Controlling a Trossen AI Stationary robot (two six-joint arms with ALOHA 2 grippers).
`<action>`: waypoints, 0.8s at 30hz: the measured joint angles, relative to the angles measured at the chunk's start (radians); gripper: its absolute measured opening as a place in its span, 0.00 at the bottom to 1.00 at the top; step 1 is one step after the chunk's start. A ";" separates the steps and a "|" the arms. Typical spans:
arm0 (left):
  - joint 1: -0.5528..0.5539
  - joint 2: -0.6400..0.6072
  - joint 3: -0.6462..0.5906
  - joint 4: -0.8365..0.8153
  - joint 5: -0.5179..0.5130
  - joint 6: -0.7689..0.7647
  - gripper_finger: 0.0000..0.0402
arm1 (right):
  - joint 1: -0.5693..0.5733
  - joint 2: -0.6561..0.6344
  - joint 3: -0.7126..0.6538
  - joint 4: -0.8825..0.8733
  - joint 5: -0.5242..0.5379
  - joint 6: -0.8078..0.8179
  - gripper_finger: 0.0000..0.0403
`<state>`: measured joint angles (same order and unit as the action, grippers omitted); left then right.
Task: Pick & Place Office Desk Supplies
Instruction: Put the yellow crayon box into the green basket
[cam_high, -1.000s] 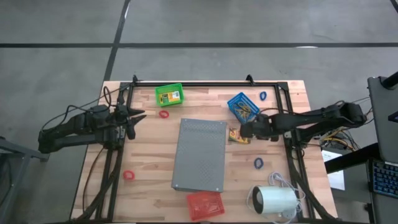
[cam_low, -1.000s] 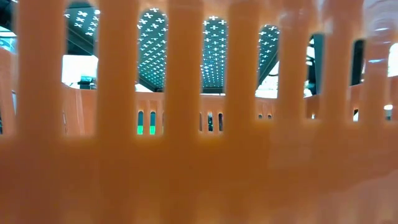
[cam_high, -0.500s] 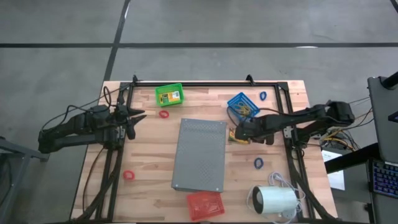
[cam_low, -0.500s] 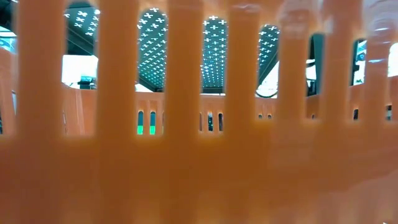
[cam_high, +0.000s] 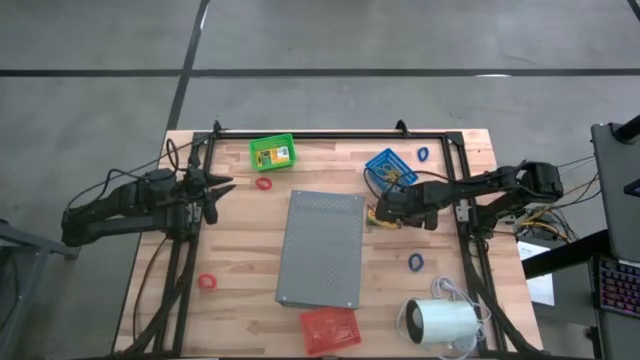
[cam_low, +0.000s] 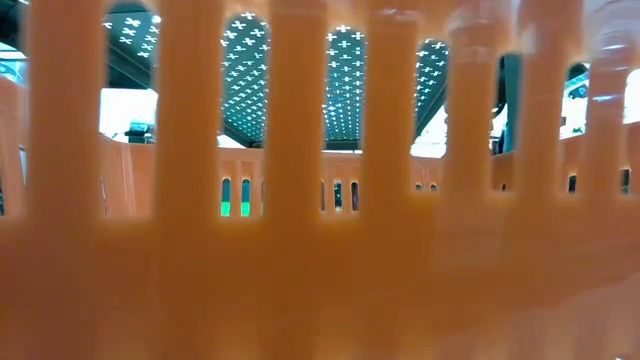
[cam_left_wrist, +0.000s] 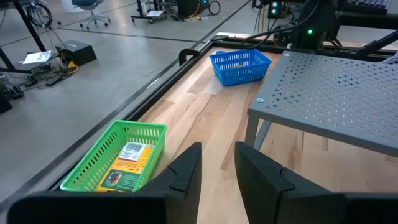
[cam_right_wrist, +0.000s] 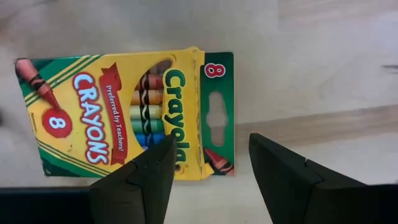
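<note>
Approach step: right pincer (cam_right_wrist: 208, 171) hangs half open, empty, over the crayon box (cam_right_wrist: 124, 115) lying flat on the tabletop (cam_high: 240, 240), at 3 o'clock from the grey slab (cam_high: 322, 248). Next, probably, lower and close across the box. Left pincer (cam_left_wrist: 217, 165), partly open and empty, waits at the tabletop's 9 o'clock side.

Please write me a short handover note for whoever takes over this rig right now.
Right hand: open, poised over the crayon box lying flat on the table beside the grey slab; not gripped yet.
Left hand: idle at the table's left edge, holding nothing.
Done: one crayon box in the green basket; supplies in the blue basket.
Left: this crayon box, red rings, blue rings.
</note>
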<state>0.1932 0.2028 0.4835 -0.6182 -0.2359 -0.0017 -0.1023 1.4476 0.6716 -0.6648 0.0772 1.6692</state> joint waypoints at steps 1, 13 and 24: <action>0.000 0.000 0.000 0.000 0.000 0.000 0.24 | -0.004 0.002 0.000 0.004 -0.003 -0.009 0.50; 0.000 0.000 0.000 0.000 0.000 0.000 0.24 | -0.013 0.016 -0.027 0.077 -0.022 -0.054 0.43; 0.000 0.000 0.000 0.000 0.000 0.000 0.24 | -0.013 0.017 -0.053 0.144 -0.025 -0.054 0.35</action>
<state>0.1934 0.2025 0.4835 -0.6179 -0.2359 -0.0017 -0.1150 1.4647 0.6189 -0.5206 0.0521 1.6150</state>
